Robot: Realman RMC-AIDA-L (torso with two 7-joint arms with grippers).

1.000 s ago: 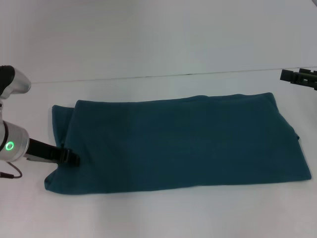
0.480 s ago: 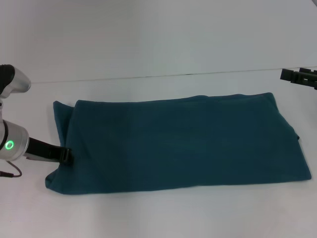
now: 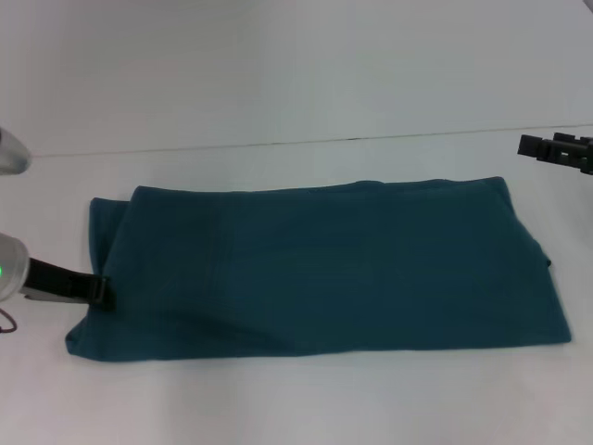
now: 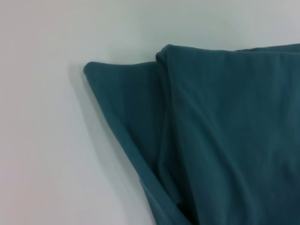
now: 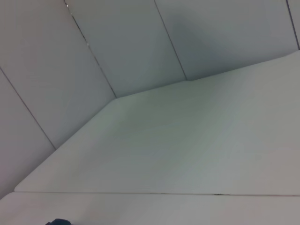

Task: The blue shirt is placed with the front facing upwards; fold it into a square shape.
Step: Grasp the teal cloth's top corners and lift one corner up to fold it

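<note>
From the head camera, the large dark teal-blue cotton shirt (image 3: 315,269) lies flat on the white table (image 3: 296,399), folded into a long band with its plain side up. The left gripper (image 3: 100,291) pinches the band's left edge. The right gripper (image 3: 547,148) hovers beyond the far right corner, its jaws unreadable.

The left wrist camera shows the shirt's (image 4: 220,140) layered folded corner.

The right wrist camera shows table (image 5: 187,154) and wall panels (image 5: 117,42).
</note>
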